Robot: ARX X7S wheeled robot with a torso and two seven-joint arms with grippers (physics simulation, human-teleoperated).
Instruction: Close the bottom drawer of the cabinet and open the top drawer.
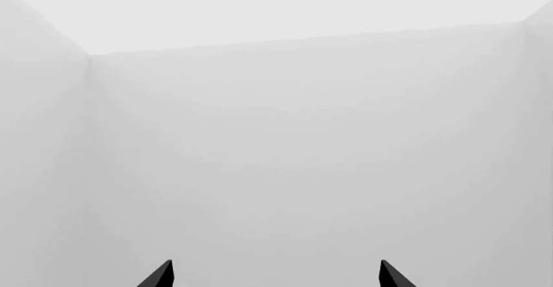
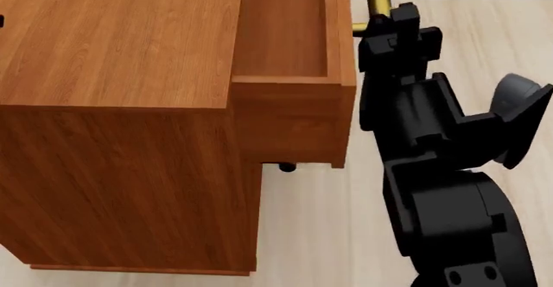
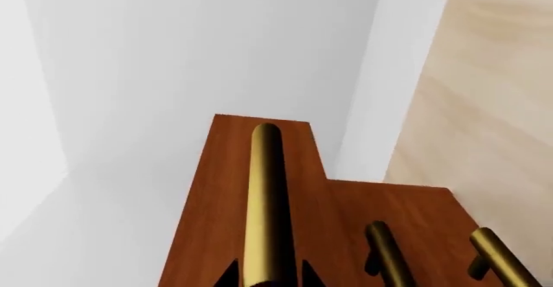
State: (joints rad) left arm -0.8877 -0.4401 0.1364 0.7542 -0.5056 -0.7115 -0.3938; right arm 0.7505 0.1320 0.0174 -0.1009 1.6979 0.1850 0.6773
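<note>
Arm bulk hides the right end effector [image 3: 266, 275] pinching the top drawer [image 2: 289, 34] handle [image 3: 263, 203]; left end effector [image 1: 274, 274] spread, facing blank walls.

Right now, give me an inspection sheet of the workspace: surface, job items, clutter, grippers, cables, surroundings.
Surface: pale wood floor, bare where visible.
Cabinet: reddish-brown, standing on the floor.
Top drawer: pulled out, its tray looks empty.
Bottom drawer: front hidden in the head view; the right wrist view shows two lower handles level with each other, set back from the top one, but does not settle whether it is fully shut.
Clutter: none seen; the small dark item under the open drawer is the end of a lower handle.
Right gripper: around the top drawer's brass handle.
Left gripper: open, holding nothing, facing blank wall.
Cables: nothing seen.
Surroundings: white walls.
</note>
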